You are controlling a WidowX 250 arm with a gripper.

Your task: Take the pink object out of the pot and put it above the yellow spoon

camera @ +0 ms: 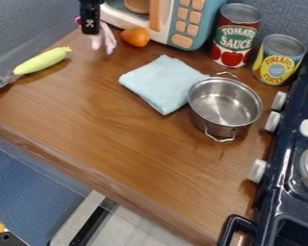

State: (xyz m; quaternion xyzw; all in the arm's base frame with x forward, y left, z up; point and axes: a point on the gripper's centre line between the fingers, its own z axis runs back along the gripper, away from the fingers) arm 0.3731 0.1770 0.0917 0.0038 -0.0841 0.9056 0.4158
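One black two-finger gripper (92, 31): closed around the limp pink object (105, 39).
Pink object: dangling, right of the yellow-green-handled metal spoon (41, 61).
Silver metal pot (224, 103): upright beside the light-blue cloth (160, 82), on brown wooden counter (111, 139).

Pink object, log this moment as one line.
pink object out of pot, at claw | grip unclear | pot empty | spoon lower left of claw in view
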